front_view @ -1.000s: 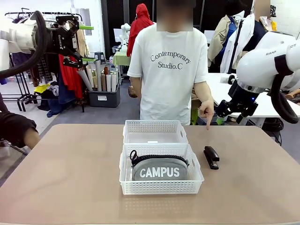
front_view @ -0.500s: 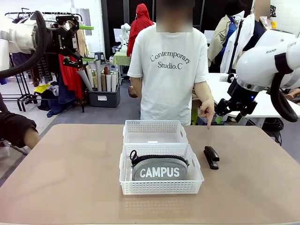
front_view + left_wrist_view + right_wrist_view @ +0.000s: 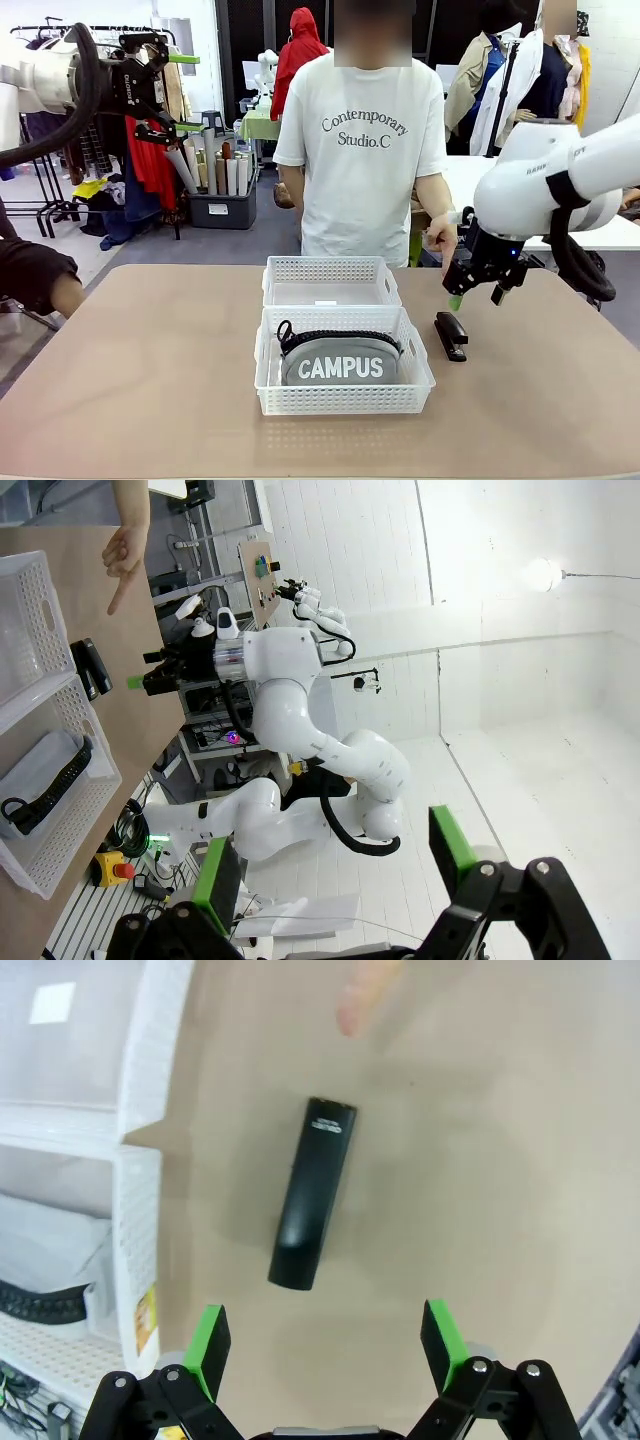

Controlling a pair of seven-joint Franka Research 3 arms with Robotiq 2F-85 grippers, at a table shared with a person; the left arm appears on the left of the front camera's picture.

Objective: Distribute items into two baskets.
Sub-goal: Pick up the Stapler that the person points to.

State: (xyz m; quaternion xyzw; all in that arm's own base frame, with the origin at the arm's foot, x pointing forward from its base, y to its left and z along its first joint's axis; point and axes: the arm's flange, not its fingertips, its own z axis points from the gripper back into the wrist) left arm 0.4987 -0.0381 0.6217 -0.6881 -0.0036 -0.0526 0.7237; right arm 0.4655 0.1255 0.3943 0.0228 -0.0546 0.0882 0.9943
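Just right of the near basket (image 3: 345, 400), the black stapler (image 3: 450, 335) lies flat on the table (image 3: 150, 400). It is apart from the basket's side wall, and its length runs away from the robot's side. The right gripper (image 3: 470, 297) hangs above the table by the stapler's near end without touching it. The white right arm arches in from the basket's right, with the wrist turned down toward the tabletop. Its jaws are spread wide, one green pad to each side, and nothing is between them. In the right wrist view the stapler lies ahead of the gap, slightly askew to the line of the fingers.

Inside the near basket rests the grey CAMPUS pouch (image 3: 338, 362), its lettering facing the robot and its black zipper along the top. The far basket (image 3: 330, 270) sits against the near basket's far wall.

Beyond the stapler, off the near basket's far right corner, the person's hand (image 3: 440, 238) hangs with the index finger pointing down at the table.

High above and well left of the near basket, the left gripper (image 3: 188, 92) is held level. Its fingers point to the right, and its jaws are fully apart and empty.
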